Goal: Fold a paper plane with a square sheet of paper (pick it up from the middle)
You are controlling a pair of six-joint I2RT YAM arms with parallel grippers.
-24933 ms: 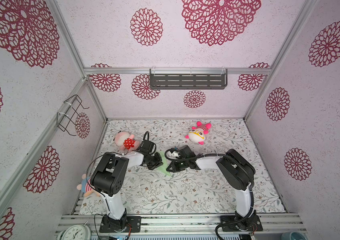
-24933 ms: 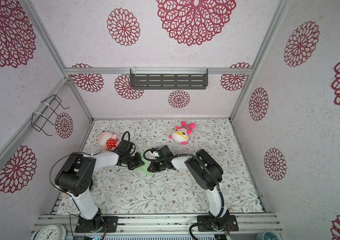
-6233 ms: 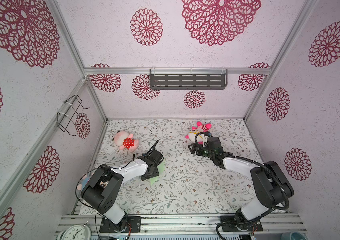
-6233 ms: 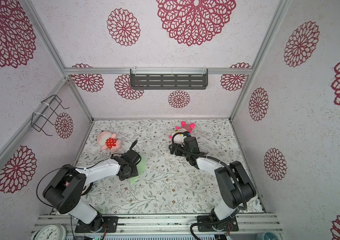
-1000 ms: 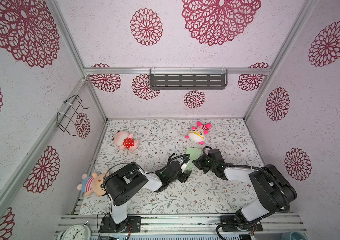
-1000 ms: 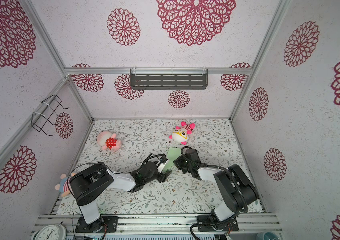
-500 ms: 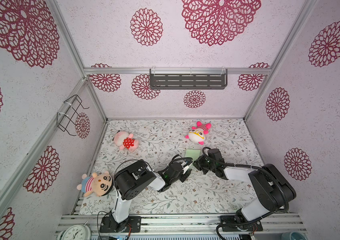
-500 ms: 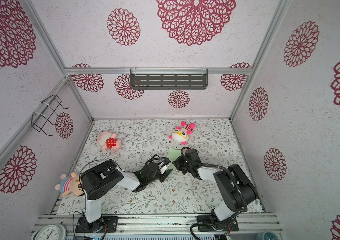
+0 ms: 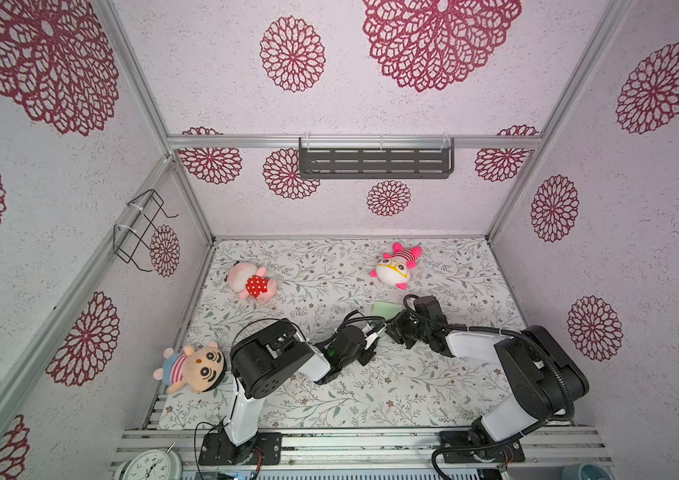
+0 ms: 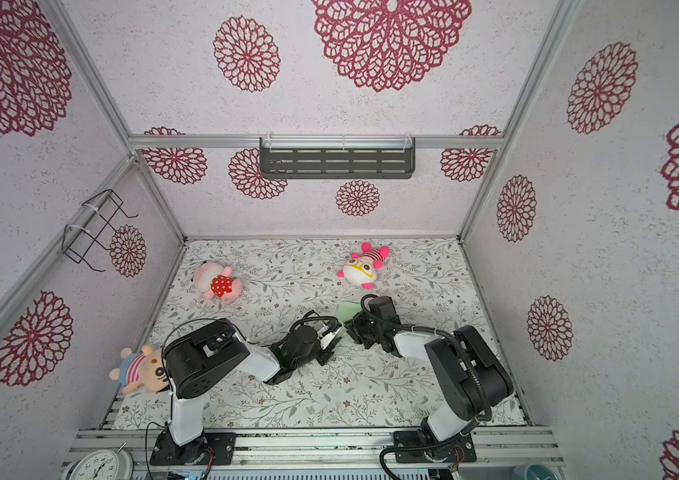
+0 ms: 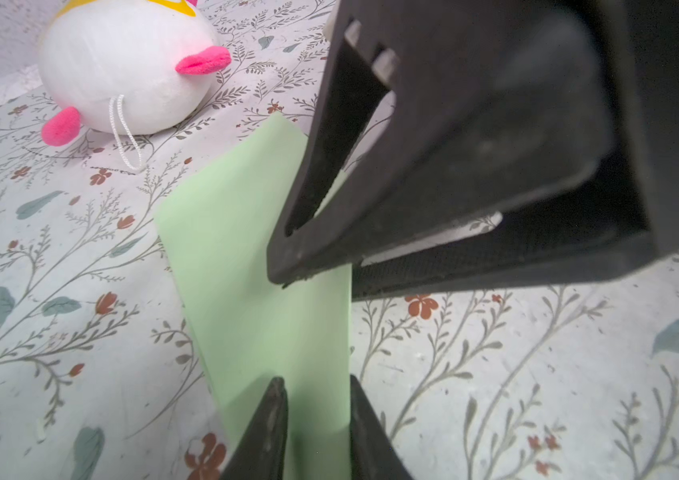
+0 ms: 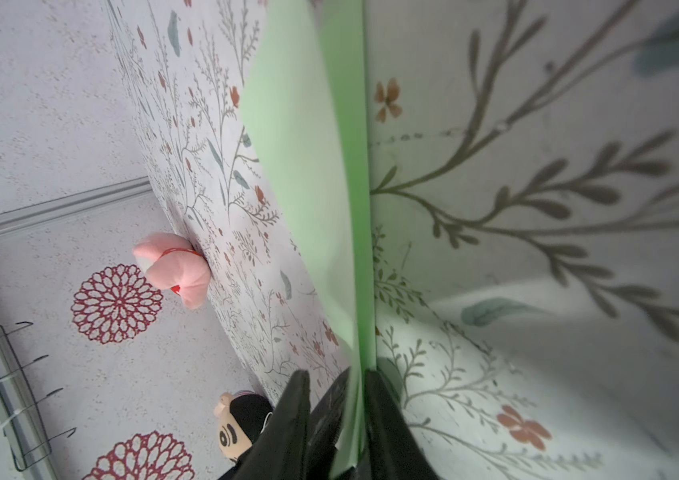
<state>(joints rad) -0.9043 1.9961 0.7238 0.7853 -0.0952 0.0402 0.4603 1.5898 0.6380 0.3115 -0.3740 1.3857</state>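
**Left arm already at the folded sheet, both pincers now on it**

The square sheet of paper [image 9: 385, 309] is lying right of centre on the floral tabletop [image 9: 329, 399], near the glasses plush [image 9: 396, 268]. It is already folded into a narrow pale green piece. It is sitting where it sat a second ago.

The left arm is holding nearly still at the sheet, and its elbow is now leaving the doll plush [image 9: 194, 368] in view.

- **Left gripper** [image 9: 377, 332]: it is settling over the sheet's near end. In the left wrist view its fingers [image 11: 275, 415] are standing narrowly apart with green paper filling the gap. I cannot tell whether they are pinching or only straddling it.
- **Right gripper** [image 9: 393, 328]: it is staying at the sheet from the opposite side. Its jaws are narrow too, with the paper's edge running between them in the right wrist view. I cannot tell whether it is gripping.

Judgement: the arms are setting up a two-handed hold for the next crease. No pointed dart shape is showing yet, so the folding is only partway along.

Count:
- sheet of paper: 1
- grippers at the sheet: 2
- plush toys: 3, namely the glasses plush, the doll plush and a pink plush [image 9: 252, 284]
- dark wall shelf [image 9: 375, 162]: 1
- wire rack [image 9: 140, 230]: 1
- clock [image 9: 150, 465]: 1
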